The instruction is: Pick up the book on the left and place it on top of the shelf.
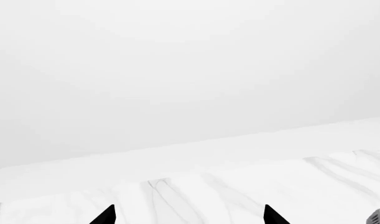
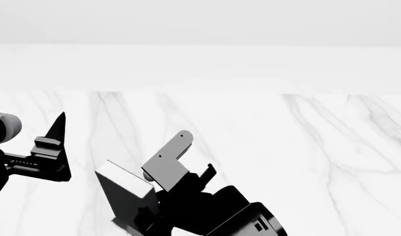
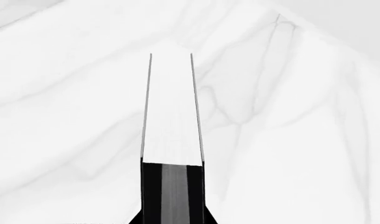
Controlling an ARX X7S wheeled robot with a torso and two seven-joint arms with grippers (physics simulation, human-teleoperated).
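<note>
On the marble table: one book and two grippers show; no other objects can be made out.
Table: one white tabletop [image 2: 305, 147] with grey veins, ending at a pale raised edge toward the far side.
Book count: one, the book [image 2: 125, 191], dark with white page edges, near the head view's lower left of centre.
Book position: held in the right gripper [image 2: 154, 196], tilted, one corner low toward the table; whether it touches the surface cannot be told.
Right gripper: fingers closed on the book; in the right wrist view the book [image 3: 171, 112] stands edge-on between the dark jaws, white pages between two thin dark covers.
Left gripper: at the head view's left edge [image 2: 29, 142], apart from the book; jaws spread with nothing between, two black fingertips [image 1: 106, 215] visible in its wrist view.
Shelf: out of view.
</note>
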